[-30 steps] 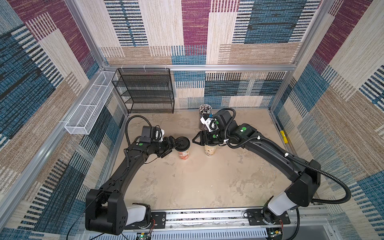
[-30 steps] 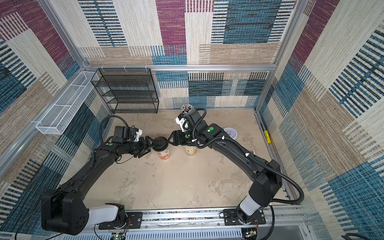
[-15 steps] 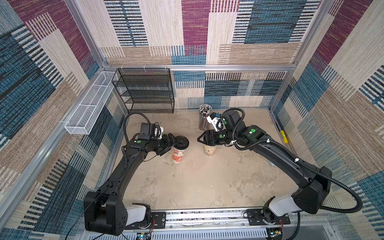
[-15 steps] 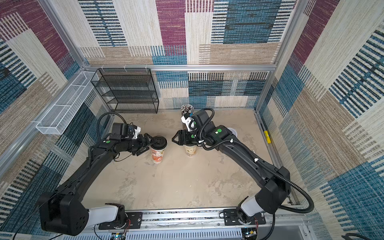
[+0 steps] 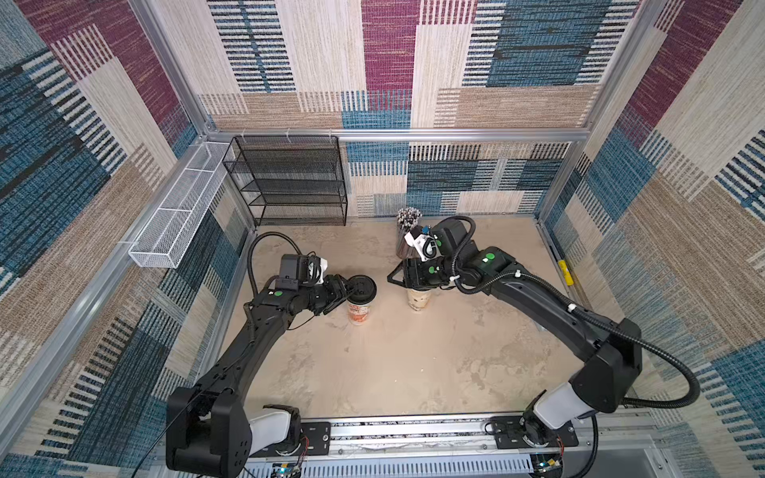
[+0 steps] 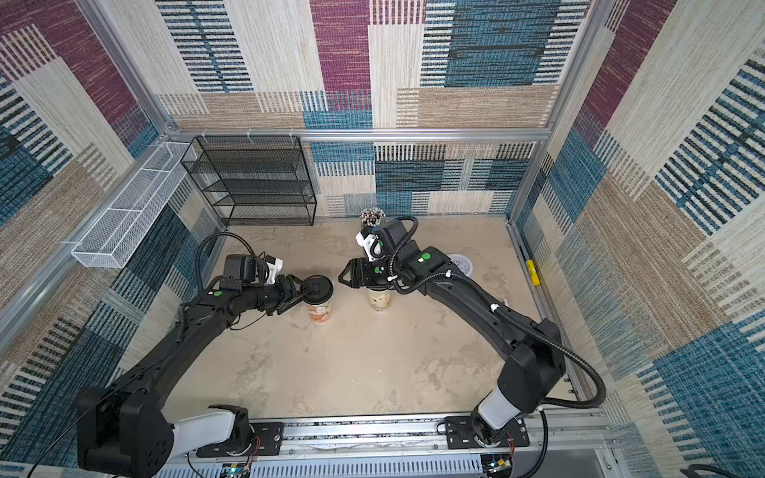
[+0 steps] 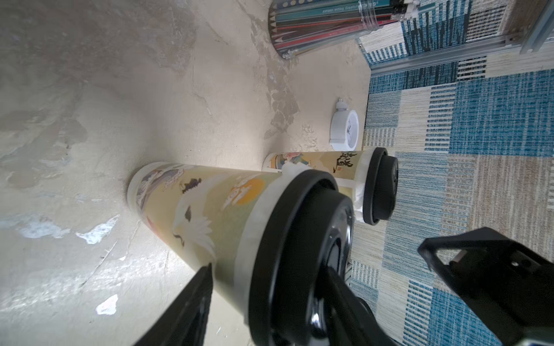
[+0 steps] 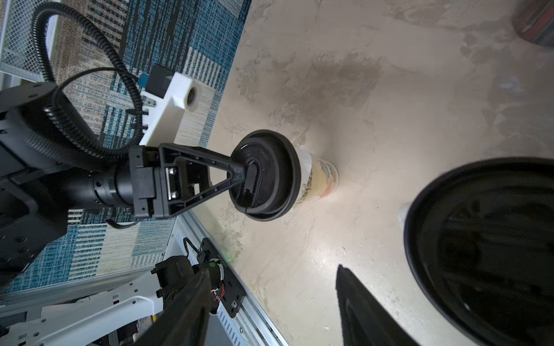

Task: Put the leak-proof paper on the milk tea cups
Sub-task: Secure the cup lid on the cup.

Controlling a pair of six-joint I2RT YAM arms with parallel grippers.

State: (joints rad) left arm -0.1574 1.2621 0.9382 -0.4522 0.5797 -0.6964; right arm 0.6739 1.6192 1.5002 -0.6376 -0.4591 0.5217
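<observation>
Two milk tea cups stand mid-table, each capped with a black lid. The red-orange cup [image 5: 358,312] [image 7: 209,209] has leak-proof paper [image 7: 257,227] showing as a whitish band under its lid [image 7: 299,239]. My left gripper [image 5: 347,289] [image 7: 269,269] is open and straddles that lid's edge, one finger on top and one beside the cup wall. The beige cup [image 5: 418,300] [image 7: 314,163] has a paper fringe [image 7: 359,194] under its lid [image 7: 380,185]. My right gripper [image 5: 393,279] [image 8: 272,268] hovers open above it, holding nothing.
A clear holder of pencils [image 5: 407,225] stands just behind the right gripper. A white round clock [image 6: 461,263] lies on the table to the right. A black mesh shelf [image 5: 289,182] sits at the back left and a white wire basket [image 5: 178,215] hangs on the left wall.
My left jaws have narrowed around the lid edge of the red-orange cup, which shifted slightly left. The right arm drew back a little, its gripper staying over the beige cup.
</observation>
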